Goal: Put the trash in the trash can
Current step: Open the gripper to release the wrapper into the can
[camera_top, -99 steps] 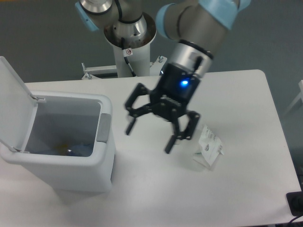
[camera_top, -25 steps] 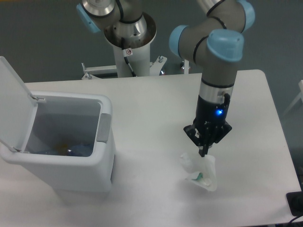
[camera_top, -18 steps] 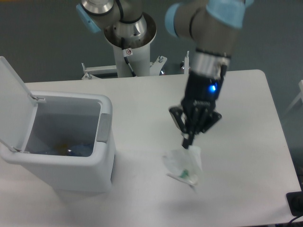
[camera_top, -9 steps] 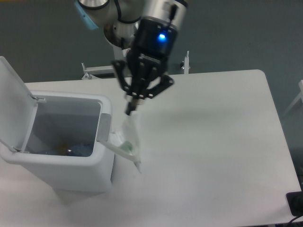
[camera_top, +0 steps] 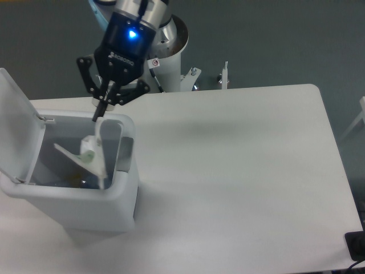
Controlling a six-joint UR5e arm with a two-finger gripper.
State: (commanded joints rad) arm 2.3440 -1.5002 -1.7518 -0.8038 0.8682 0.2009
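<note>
— Hanging straight down from my fingertips: that is how the white packet [camera_top: 91, 153] sits, its long axis close to vertical, the lower part still above the mouth of the trash can [camera_top: 85, 212].

— And the can wall nearest the camera?

— The front wall and its rim lie nearer than the packet. The packet dangles between the raised lid [camera_top: 17, 123] on one side and the grey panel [camera_top: 124, 154] on the other, closer to the grey panel, and I cannot tell whether it will brush that side.

— Your jaws?

— My gripper [camera_top: 100, 112] is pinched together on the packet's top edge, above the rim at the far side of the opening. The packet lies directly below the jaws, so I judge that letting go should send it straight in, with no sideways travel needed.

— Anything already in there?

— Something blue-tinted with a yellowish spot at the bottom, likely the bottle [camera_top: 74, 181], though it is too dim to be sure.

— And farther back?

— Only the bare table [camera_top: 239, 171] off to the side and my own pedestal [camera_top: 165, 63] behind.
</note>
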